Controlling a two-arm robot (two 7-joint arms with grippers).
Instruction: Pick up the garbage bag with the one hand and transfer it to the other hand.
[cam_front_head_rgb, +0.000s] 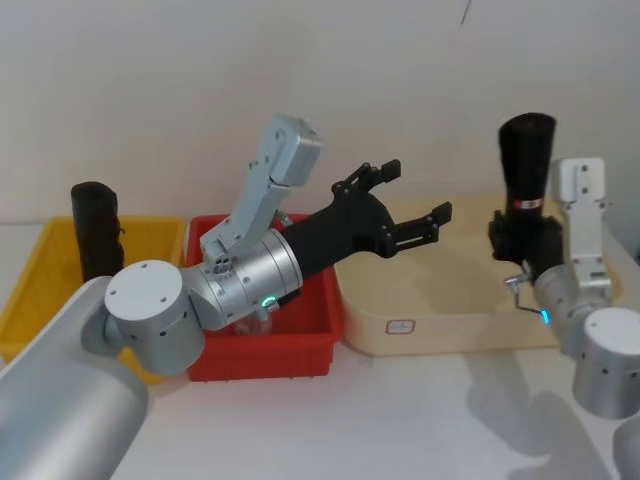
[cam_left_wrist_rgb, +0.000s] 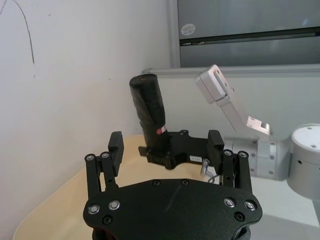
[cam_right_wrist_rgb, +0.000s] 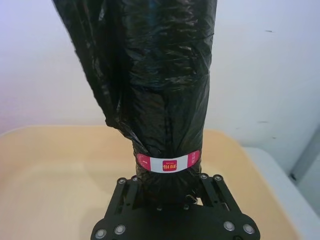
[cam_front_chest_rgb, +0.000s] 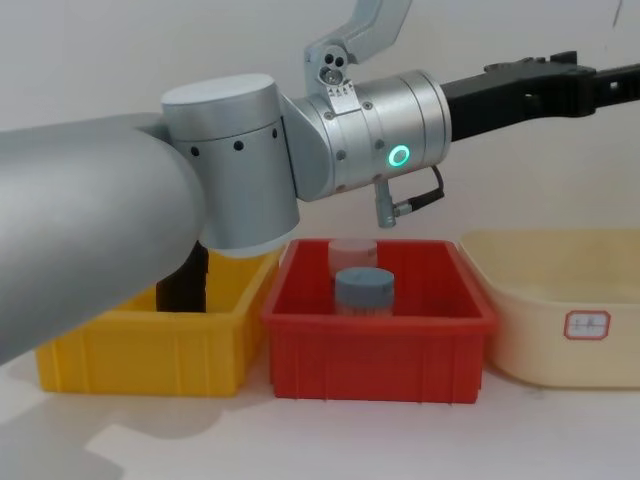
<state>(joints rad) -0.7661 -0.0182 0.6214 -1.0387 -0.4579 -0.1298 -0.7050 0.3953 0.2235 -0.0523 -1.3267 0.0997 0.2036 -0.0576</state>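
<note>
Nearest, the left claw (cam_front_head_rgb: 415, 192) gaped open above the beige tub (cam_front_head_rgb: 440, 330), its fork aimed toward the garbage bag (cam_front_head_rgb: 527, 160). Beyond it and untouched by it, the bag stood upright, long axis vertical. Its lower end was clamped in the right claw (cam_front_head_rgb: 522, 236).

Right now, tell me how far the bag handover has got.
Done: the bag is lifted and stands upright over the cream bin. In hand: the right gripper is shut on its base, just under the red label. The left gripper points at it, open and not touching. Left: if the right is the receiver, only the left's retreat; otherwise the left has yet to close on the bag.
</note>
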